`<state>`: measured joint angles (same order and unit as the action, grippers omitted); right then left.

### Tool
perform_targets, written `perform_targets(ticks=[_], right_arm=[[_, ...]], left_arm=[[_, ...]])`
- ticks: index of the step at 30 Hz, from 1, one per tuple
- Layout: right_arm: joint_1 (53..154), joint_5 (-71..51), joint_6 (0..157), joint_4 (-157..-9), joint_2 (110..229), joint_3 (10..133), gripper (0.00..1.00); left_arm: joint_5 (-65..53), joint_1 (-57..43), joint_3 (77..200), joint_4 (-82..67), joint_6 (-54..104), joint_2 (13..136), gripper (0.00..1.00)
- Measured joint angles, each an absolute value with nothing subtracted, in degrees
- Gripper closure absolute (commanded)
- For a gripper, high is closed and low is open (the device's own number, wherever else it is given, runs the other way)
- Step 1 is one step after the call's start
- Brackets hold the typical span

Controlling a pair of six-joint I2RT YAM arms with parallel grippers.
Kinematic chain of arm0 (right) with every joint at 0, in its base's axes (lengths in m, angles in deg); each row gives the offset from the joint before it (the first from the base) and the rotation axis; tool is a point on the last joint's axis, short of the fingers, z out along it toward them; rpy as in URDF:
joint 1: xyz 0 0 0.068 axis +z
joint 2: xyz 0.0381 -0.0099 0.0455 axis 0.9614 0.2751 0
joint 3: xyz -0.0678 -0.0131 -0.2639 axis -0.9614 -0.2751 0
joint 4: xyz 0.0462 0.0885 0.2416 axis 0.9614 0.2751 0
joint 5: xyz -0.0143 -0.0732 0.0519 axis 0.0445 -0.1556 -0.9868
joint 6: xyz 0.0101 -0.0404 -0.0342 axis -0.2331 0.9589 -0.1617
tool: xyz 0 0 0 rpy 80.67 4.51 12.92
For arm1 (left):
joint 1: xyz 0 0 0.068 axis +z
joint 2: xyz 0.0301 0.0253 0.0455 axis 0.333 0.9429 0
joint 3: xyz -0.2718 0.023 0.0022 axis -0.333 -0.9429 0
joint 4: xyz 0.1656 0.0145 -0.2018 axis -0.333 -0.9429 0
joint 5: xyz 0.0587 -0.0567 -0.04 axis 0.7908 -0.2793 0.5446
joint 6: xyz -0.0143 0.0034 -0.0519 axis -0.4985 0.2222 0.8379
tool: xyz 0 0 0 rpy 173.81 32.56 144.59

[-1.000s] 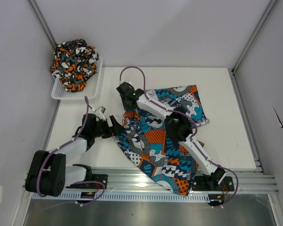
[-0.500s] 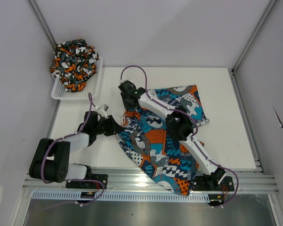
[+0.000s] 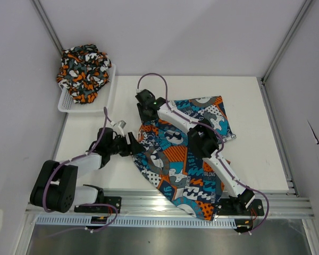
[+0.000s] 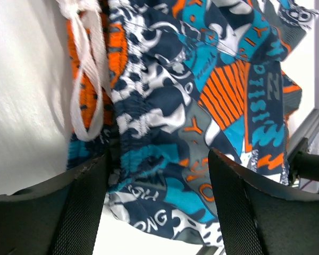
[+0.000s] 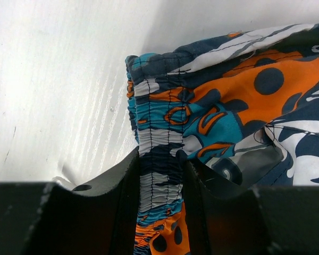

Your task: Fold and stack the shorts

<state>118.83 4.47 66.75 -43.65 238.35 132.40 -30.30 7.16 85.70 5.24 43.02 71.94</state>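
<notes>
The teal-blue, orange and white patchwork shorts (image 3: pixel 187 159) lie spread across the table's middle, one leg hanging over the near rail. My right gripper (image 3: pixel 145 113) is at their far left corner, part open around the gathered elastic waistband (image 5: pixel 160 159). My left gripper (image 3: pixel 129 145) sits low at the shorts' left edge, open, its fingers (image 4: pixel 239 202) set apart on either side of the bunched waistband cloth (image 4: pixel 143 122) without pressing it. A white drawstring loop (image 4: pixel 87 79) dangles at that edge. The camouflage shorts (image 3: pixel 83 66) sit crumpled in the white mesh basket (image 3: pixel 105 101) at the far left.
The metal rail (image 3: pixel 149 204) runs along the near edge under the hanging leg. Grey walls and frame posts close in both sides. Bare white table (image 3: pixel 255 159) shows to the right of the shorts and between the basket and my left arm.
My left arm has stretched forward and right, bringing its gripper in over the shorts' left edge. My right gripper has stayed in place with the waistband still between its fingers.
</notes>
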Motion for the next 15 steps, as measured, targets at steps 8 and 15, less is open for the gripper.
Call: perform_targets(ticks=[8, 15], right_arm=[[118.7, 4.3, 66.8, -43.7, 238.3, 132.4, 0.64], [118.5, 3.7, 66.8, -43.7, 238.3, 132.4, 0.64]], left_arm=[[-27.6, 7.0, 92.2, 2.3, 42.6, 79.2, 0.26], [-26.3, 7.0, 93.1, 1.3, 40.9, 79.3, 0.73]])
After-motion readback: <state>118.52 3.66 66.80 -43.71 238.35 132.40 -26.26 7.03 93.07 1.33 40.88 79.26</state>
